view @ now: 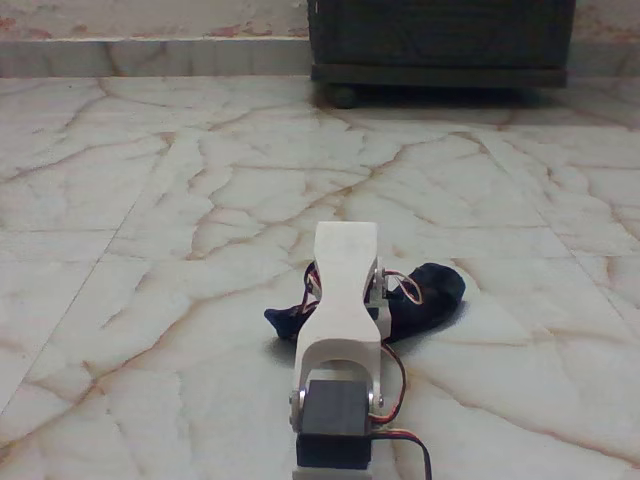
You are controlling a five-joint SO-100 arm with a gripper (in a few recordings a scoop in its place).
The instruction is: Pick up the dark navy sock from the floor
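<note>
In the fixed view the white arm (pixel 340 330) rises from the near bottom edge and reaches away from the camera, its flat upper link sloping toward the far side and ending in a squared top. A black servo block (pixel 335 420) sits in the white bracket at the near end, and red, orange and dark wires (pixel 398 375) loop along the arm's right side. The pincer is hidden behind the white link, but it is nearly shut; I cannot tell whether it is holding anything.

The dark navy sock (pixel 425 300) lies on the floor (pixel 150 250) just beyond the arm, a lumpy rounded bulk to the right of the link and a thinner tail poking out to the left. The arm's far end seems to be right over it, though contact is unclear.

Well beyond, at the far wall, stands a dark wooden cabinet (pixel 440 40) on round feet.
</note>
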